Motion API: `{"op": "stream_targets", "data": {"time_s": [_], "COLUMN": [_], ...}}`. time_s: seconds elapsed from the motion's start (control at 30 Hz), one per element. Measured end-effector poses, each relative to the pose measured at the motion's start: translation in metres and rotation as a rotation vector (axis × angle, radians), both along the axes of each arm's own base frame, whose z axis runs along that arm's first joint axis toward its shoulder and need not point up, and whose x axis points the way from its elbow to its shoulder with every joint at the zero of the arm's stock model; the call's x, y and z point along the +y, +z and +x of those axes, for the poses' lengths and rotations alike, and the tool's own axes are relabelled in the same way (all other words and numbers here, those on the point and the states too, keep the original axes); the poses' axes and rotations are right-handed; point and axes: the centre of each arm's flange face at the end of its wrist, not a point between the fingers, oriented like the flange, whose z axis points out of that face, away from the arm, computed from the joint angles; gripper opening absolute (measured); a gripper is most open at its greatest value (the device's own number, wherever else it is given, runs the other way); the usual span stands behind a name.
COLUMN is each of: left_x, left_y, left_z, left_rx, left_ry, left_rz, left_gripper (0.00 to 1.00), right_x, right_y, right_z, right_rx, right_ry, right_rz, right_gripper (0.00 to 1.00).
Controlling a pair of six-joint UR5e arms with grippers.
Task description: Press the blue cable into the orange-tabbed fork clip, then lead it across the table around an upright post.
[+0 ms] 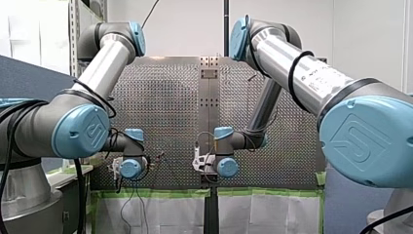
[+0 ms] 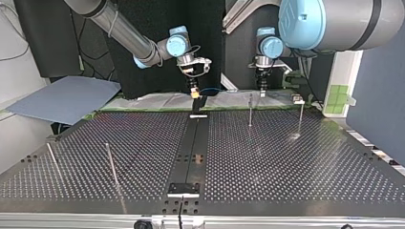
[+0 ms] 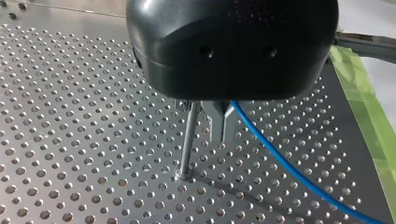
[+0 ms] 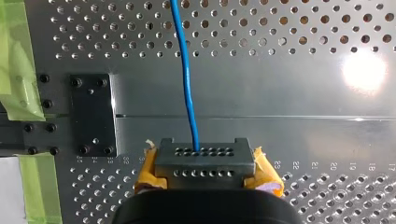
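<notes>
My left claw [image 3: 222,127], pinching the blue cable [image 3: 289,172], hangs beside the post [image 3: 188,140], at its two o'clock in the top view.

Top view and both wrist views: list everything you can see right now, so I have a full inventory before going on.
table: one, silver, perforated, fills most of the top view.
centre strip: one, black, down the table's middle.
posts: four, thin metal; two near the far edge at the top view's right, two nearer the camera at its left.
cable: one, blue, runs between the two grippers.
tape: green, along the table's far edge.
sheet: one, blue-grey, off the table at the top view's left.
right gripper: yellow pads, fingers shut on the cable.
left gripper: black, metal fingers shut on the cable, beside a post.
</notes>
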Motion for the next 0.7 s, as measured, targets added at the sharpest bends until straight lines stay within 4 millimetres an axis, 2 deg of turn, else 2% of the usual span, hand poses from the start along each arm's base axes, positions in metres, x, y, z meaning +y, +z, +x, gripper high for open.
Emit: {"op": "stream_targets", "data": {"time_s": [0.7], "left_x": [0.004], "left_y": [0.007], "left_z": [0.039], "left_rx": [0.057], "left_ry": [-0.007], "left_rz": [0.014], "left_gripper": [0.0], "right_x": [-0.013], "right_y": [0.004], "right_z": [-0.004], "right_rx": [0.007], "right_ry": [-0.018], "right_rz": [-0.005], "right_gripper": [0.0]}}
